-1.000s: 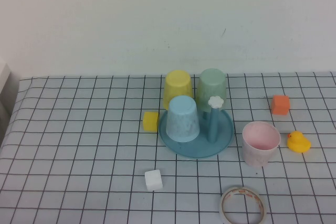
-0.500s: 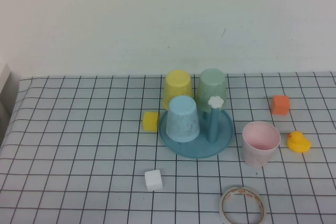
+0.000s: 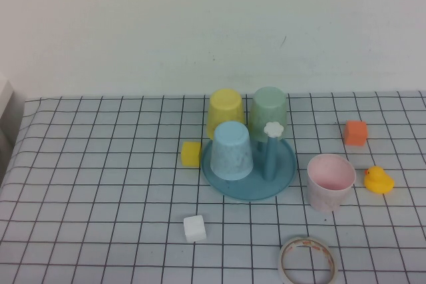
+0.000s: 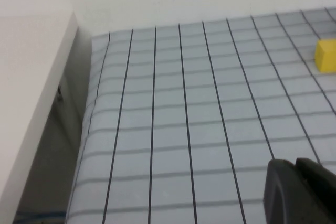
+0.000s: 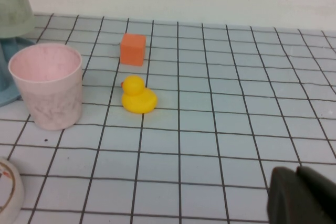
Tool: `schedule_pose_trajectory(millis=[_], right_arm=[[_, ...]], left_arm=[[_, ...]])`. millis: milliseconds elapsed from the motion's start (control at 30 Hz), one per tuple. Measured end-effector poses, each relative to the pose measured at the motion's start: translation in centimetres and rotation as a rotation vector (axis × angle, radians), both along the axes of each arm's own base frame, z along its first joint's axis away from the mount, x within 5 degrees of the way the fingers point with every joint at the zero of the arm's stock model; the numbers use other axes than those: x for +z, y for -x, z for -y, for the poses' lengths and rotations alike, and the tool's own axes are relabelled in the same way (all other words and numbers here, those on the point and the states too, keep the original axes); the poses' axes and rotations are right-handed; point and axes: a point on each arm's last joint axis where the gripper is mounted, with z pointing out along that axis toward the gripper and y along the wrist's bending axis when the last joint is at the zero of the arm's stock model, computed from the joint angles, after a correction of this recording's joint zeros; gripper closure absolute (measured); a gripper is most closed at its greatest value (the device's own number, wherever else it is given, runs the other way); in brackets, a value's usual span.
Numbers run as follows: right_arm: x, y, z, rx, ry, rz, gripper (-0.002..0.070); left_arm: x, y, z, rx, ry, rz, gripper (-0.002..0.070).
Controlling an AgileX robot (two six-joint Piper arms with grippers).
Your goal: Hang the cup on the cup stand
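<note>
The cup stand (image 3: 249, 176) is a round, smooth teal-blue plastic dish with upright blue pegs, one bare peg topped by a small white flower knob (image 3: 273, 128). Three tapered plastic cups sit upside down on its pegs: a light blue cup (image 3: 231, 150) at the near left of the dish, a yellow cup (image 3: 224, 112) behind that, and a pale green cup (image 3: 268, 112) at the far right. The cup (image 3: 330, 181), pale pink with faint speckles and a plain pink inside, has no handle; it stands upright, mouth up, on the gridded cloth (image 3: 100, 191) just to the right of the stand, apart from the rim. Beyond the cup from the stand lies one glossy yellow rubber duck (image 3: 377, 180), and one orange cube (image 3: 355, 132) sits farther back on that side. One yellow block (image 3: 191, 153) lies just left of the stand, one white cube (image 3: 194, 228) nearer the robot, and one flat ring of tape (image 3: 307, 263) lies in front of the cup. The left gripper (image 4: 300, 190), dark and matte, hangs over bare cloth well to the left of the stand, fingers pressed together and holding nothing. The right gripper (image 5: 302, 195) hangs over cloth right of the duck, likewise closed and empty.
</note>
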Motion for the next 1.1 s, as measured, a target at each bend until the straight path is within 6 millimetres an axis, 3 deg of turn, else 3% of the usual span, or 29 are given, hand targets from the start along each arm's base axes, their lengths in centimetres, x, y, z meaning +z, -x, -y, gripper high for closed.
schedule_pose_trajectory(millis=[167, 400, 533, 967, 1100], right_arm=[[0.5, -0.3, 0.0, 0.003, 0.006, 0.087, 0.0678], [3.8, -0.5, -0.1, 0.015, 0.023, 0.46, 0.0678], [5.0, -0.2, -0.2, 0.019, 0.029, 0.585, 0.0678], [5.4, -0.1, -0.1, 0.015, 0.009, 0.636, 0.0678], [6.1, 0.2, -0.1, 0.012, -0.007, 0.724, 0.0678]], left_arm=[[1.3, -0.3, 0.0, -0.001, 0.001, 0.168, 0.0676], [5.1, 0.1, 0.1, -0.012, 0.003, 0.59, 0.0676], [6.4, 0.6, 0.1, -0.017, 0.011, 0.739, 0.0676], [7.2, 1.1, 0.1, -0.02, 0.02, 0.838, 0.0676], [7.3, 1.2, 0.1, -0.018, 0.055, 0.86, 0.0676]])
